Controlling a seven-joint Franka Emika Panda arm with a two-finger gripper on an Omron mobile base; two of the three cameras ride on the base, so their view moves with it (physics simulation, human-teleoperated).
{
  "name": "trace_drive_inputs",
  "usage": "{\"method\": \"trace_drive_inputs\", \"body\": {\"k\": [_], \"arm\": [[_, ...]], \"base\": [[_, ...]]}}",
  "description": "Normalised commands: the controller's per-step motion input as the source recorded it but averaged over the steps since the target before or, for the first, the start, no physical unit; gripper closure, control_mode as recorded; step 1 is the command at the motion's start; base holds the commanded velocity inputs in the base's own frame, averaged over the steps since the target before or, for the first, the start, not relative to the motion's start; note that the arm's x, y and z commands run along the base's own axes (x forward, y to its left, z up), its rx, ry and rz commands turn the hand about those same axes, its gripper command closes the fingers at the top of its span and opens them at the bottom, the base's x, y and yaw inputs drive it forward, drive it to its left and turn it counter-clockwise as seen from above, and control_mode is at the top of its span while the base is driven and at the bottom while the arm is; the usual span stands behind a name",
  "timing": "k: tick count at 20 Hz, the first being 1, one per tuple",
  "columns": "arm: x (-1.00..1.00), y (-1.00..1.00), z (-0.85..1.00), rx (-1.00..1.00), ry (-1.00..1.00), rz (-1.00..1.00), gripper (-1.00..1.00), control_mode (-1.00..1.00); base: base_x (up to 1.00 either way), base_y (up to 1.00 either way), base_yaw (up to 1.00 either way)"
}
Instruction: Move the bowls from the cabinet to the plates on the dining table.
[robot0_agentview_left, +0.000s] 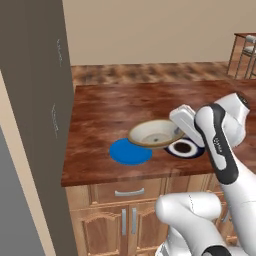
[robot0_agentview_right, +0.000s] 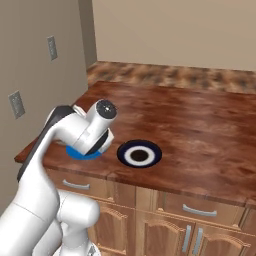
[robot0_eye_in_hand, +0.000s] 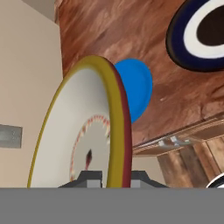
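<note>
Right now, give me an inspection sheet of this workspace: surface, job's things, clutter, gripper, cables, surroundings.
Surface: dining table, reddish-brown wood top over drawers and arched doors.
Job's things: cream bowl held above the table, over the near edge of the blue plate; ringed plate beside it lies bare. No bowl rests on a plate yet.
Clutter: nothing seen.
Gripper: gripper shut on the cream bowl's rim, one finger on each side.
Cables: nothing seen.
Surroundings: tall grey cabinet left of the table; wall outlets; chair at the far right.
</note>
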Motion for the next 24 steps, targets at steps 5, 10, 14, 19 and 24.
{"method": "trace_drive_inputs", "body": {"k": [5, 10, 14, 19, 24], "arm": [[0.37, 0.03, -0.04, 0.0, 0.05, 0.0, 1.0, -1.0], [0.29, 0.11, -0.24, 0.0, 0.05, 0.0, 1.0, -1.0], [0.43, 0.15, -0.33, 0.0, 0.02, 0.0, 1.0, -1.0], [0.43, 0.17, -0.24, 0.0, 0.01, 0.0, 1.0, -1.0], [0.42, 0.11, -0.33, 0.0, 0.0, 0.0, 1.0, -1.0]], "base": [[0.0, 0.0, 0.0], [0.0, 0.0, 0.0], [0.0, 0.0, 0.0], [0.0, 0.0, 0.0], [0.0, 0.0, 0.0]]}}
